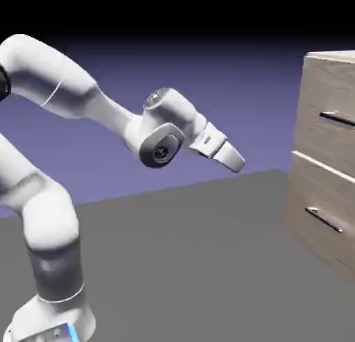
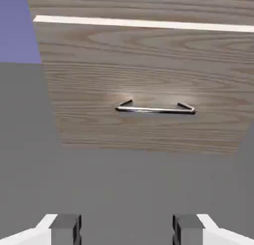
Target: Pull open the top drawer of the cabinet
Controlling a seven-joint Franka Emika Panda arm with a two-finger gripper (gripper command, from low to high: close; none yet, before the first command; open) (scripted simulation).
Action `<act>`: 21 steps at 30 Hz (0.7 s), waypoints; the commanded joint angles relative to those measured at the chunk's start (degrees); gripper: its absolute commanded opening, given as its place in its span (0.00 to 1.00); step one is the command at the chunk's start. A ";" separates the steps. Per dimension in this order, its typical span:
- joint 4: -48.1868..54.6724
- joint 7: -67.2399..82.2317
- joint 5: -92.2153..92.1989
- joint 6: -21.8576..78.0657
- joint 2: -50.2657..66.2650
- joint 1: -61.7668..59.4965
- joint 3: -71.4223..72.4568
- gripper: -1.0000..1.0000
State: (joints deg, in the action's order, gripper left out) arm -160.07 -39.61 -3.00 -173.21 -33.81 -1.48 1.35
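The light-brown wood-grain cabinet (image 1: 326, 160) stands at the exterior view's right edge. Its top drawer (image 1: 324, 98) carries a thin silver bar handle (image 1: 338, 117). My gripper (image 1: 238, 164) hangs in the air well short of the cabinet, pointing at it and tilted down. In the hand view my gripper (image 2: 127, 231) is open, with nothing between its grey fingertips (image 2: 67, 228). That view is filled mostly by the lower drawer front (image 2: 149, 65) and its handle (image 2: 155, 109). Only a strip of the top drawer (image 2: 149, 3) shows above the pale gap, and its handle is out of that view.
The lower drawer (image 1: 315, 216) has its own silver handle (image 1: 324, 219). A grey floor (image 1: 194, 264) stretches between the arm and the cabinet. The white arm (image 1: 83, 98) rises from the lower left.
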 commanded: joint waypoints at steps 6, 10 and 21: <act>4.63 14.14 -14.95 3.96 -5.72 -10.77 6.71 0.50; 7.71 23.57 -24.92 6.61 -9.53 -17.95 11.19 0.50; 16.19 49.50 -52.33 13.87 -20.01 -37.68 23.49 0.50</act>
State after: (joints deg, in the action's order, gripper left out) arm -143.88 9.88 -55.33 -159.34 -53.82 -39.16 24.84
